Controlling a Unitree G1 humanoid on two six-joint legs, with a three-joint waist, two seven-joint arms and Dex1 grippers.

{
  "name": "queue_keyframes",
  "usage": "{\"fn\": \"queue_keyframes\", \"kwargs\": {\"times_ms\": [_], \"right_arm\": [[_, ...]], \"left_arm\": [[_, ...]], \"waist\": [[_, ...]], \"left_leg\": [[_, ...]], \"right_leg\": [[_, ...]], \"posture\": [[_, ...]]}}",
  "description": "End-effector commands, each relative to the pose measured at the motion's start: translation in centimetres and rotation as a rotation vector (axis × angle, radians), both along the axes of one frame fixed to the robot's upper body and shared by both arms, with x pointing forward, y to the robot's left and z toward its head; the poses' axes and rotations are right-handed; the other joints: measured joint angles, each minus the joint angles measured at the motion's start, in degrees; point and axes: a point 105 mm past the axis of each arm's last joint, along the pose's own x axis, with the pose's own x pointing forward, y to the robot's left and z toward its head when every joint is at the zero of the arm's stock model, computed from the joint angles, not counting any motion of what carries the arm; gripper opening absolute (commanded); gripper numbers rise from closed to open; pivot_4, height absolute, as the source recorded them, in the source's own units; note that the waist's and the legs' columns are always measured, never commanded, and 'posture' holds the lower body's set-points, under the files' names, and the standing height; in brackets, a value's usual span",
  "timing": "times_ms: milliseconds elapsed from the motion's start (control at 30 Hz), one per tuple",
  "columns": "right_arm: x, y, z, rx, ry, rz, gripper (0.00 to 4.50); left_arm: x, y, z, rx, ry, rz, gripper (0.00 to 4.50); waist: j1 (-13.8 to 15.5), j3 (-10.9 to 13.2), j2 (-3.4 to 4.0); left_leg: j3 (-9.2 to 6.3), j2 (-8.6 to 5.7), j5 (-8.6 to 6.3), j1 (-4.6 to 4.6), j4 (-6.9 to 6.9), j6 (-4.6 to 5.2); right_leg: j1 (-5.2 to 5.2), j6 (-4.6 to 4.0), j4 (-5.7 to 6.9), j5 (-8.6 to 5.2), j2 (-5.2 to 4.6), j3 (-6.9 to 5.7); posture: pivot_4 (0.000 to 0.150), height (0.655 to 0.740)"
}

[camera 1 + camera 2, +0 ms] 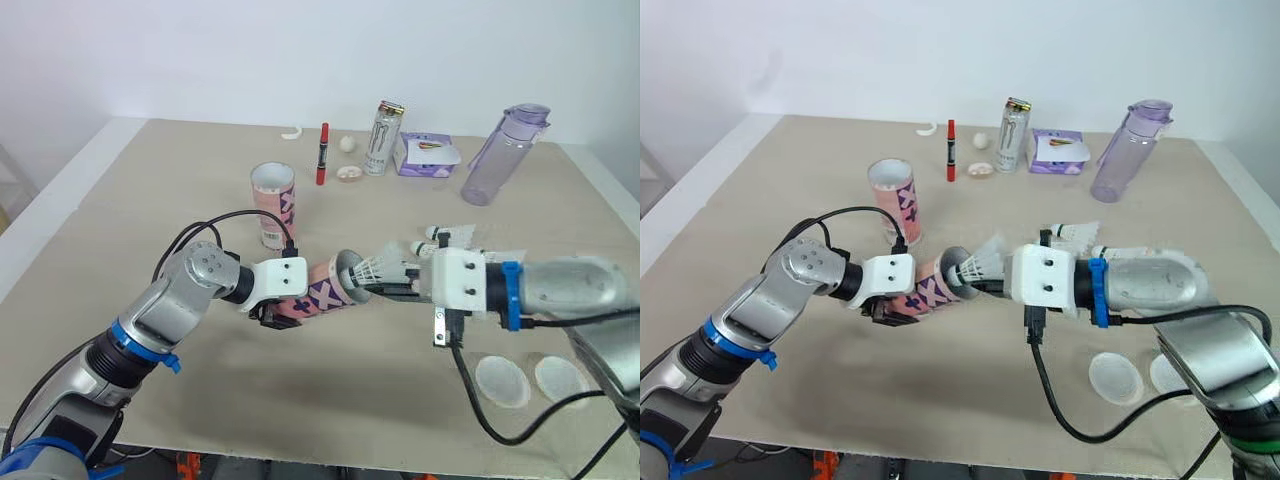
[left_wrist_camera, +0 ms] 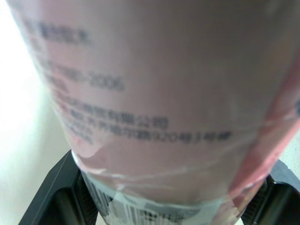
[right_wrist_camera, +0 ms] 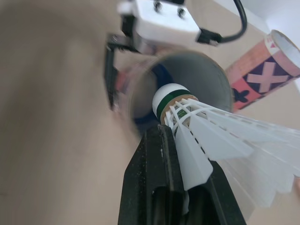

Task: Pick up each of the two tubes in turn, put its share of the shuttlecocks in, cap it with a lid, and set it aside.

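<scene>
Over the table point(image 1: 140, 190), right gripper point(image 1: 388, 286) holds shuttlecock point(image 1: 373, 267) at tube point(image 1: 322, 293) mouth

Pink tube point(image 1: 325, 292) held sideways, white shuttlecock point(image 1: 378, 268) cork-first at its open mouth.

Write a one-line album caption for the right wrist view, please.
The right gripper points a white shuttlecock, cork first, at the open mouth of the pink tube the left gripper holds.

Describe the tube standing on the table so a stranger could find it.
On the beige table, left of centre, in front of the red pen and silver can, is the standing tube: pink with dark crosses, upright, mouth open. Its twin lies sideways in the left gripper; this one stands free.
</scene>
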Motion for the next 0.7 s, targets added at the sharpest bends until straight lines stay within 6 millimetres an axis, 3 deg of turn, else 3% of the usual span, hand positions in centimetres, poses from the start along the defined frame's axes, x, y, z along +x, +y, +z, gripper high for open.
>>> {"fn": "queue_keyframes", "kwargs": {"times_ms": [33,100,200,233,267,300,333,433,467,600,700], "right_arm": [[0.4,0.7,0.7,-0.055,-0.090,0.050,0.08],[0.4,1.1,0.7,-0.077,-0.106,0.073,0.08],[-0.2,1.5,0.8,-0.096,-0.088,0.118,0.96],[-0.4,1.6,0.8,-0.098,-0.083,0.126,1.52],[-0.7,1.5,1.0,-0.096,-0.075,0.132,1.52],[-1.0,1.2,1.3,-0.089,-0.061,0.138,2.32],[-1.3,1.0,1.6,-0.080,-0.048,0.144,2.82],[-2.1,0.6,2.9,0.011,-0.004,0.145,3.70],[-2.2,0.2,3.5,0.080,0.031,0.123,4.30],[-1.8,-2.1,5.3,0.301,0.132,-0.004,4.42],[-0.5,-4.4,4.9,0.440,0.205,-0.163,4.42]], "left_arm": [[-0.2,-0.1,-0.8,0.013,0.019,0.012,3.12],[-0.2,-0.1,-0.8,0.013,0.019,0.016,3.12],[-0.2,0.0,-0.9,0.014,0.020,0.026,3.12],[-0.2,0.1,-0.9,0.015,0.020,0.028,3.12],[-0.2,0.1,-0.9,0.015,0.020,0.031,3.12],[-0.2,0.2,-0.9,0.017,0.021,0.034,3.12],[-0.2,0.3,-1.0,0.019,0.022,0.037,3.12],[-0.2,0.5,-1.1,0.023,0.022,0.042,3.12],[-0.2,0.5,-1.1,0.024,0.023,0.043,3.12],[-0.1,0.7,-1.1,0.028,0.022,0.044,3.12],[-0.1,0.7,-1.1,0.031,0.023,0.043,3.12]], "waist": [[0.0,0.0,0.00],[0.0,0.0,0.01],[0.0,0.0,0.01],[0.0,0.0,0.01],[0.0,0.0,0.01],[0.0,0.0,0.01],[0.0,0.0,0.01],[0.0,0.0,0.01],[0.0,0.0,0.01],[0.0,0.0,0.01],[0.0,0.0,-0.07]], "left_leg": [[-0.03,-0.01,0.00,-0.01,-0.01,0.00],[-0.06,-0.02,0.00,0.00,-0.02,0.00],[-0.13,-0.05,0.00,-0.02,-0.01,0.00],[-0.15,-0.06,0.00,-0.03,0.00,0.00],[-0.15,-0.06,0.00,-0.02,0.00,0.00],[-0.14,-0.07,0.00,-0.02,0.01,0.00],[-0.18,-0.07,0.00,-0.02,0.01,0.00],[-0.20,-0.07,0.00,-0.02,0.00,0.00],[-0.25,-0.07,0.00,-0.01,-0.01,0.00],[-0.39,-0.07,0.00,0.00,0.01,0.01],[-0.51,-0.06,0.04,0.00,0.02,0.07]], "right_leg": [[0.00,0.00,0.00,0.00,0.01,-0.02],[0.00,0.00,0.01,-0.01,0.01,-0.02],[0.03,0.01,0.02,0.00,0.01,-0.04],[0.05,0.00,0.02,0.01,0.00,-0.04],[0.05,0.00,0.02,0.02,0.00,-0.04],[0.06,-0.02,0.02,0.04,-0.01,-0.04],[0.07,-0.02,0.03,0.04,-0.01,-0.06],[0.09,-0.03,0.04,0.08,-0.01,-0.08],[0.11,0.06,0.04,0.14,-0.01,-0.12],[0.16,0.02,0.07,0.17,0.00,-0.23],[0.22,0.01,0.08,0.16,0.02,-0.32]], "posture": [[0.150,0.7400],[0.150,0.7400],[0.150,0.7400],[0.150,0.7400],[0.150,0.7400],[0.150,0.7400],[0.150,0.7400],[0.150,0.7400],[0.150,0.7400],[0.150,0.7400],[0.150,0.7400]]}}
